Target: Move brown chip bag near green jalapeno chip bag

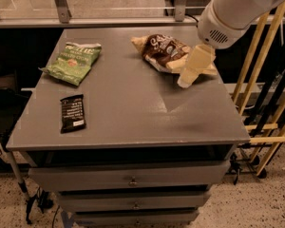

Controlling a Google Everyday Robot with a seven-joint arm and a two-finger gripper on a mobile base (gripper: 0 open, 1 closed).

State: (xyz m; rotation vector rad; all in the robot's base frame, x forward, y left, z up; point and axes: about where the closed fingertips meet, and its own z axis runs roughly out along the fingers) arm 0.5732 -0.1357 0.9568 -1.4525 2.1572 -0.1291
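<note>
In the camera view, a grey cabinet top [142, 113] carries three things above a stack of drawers [133, 180]. The brown chip bag [162, 50] lies crumpled at the far right of the top, its pale ends pointing toward the back left and the front right, white lettering facing up. The green jalapeno chip bag [73, 61] lies flat at the far left, well apart from the brown one, with bare grey surface between them. A small black bar wrapper [72, 113] lies nearer the front left edge, just in front of the green bag and not touching it. The white arm [232, 11] reaches in from the upper right, and its pale gripper [186, 81] points down and to the left at the brown bag's front right end, overlapping that end of the bag. Whether the gripper is released, clenched or grasping the bag cannot be told from this angle, nor whether it actually touches the bag. Yellow wooden rails [255, 56] lean beside the cabinet on the right, over a speckled floor [256, 208].
</note>
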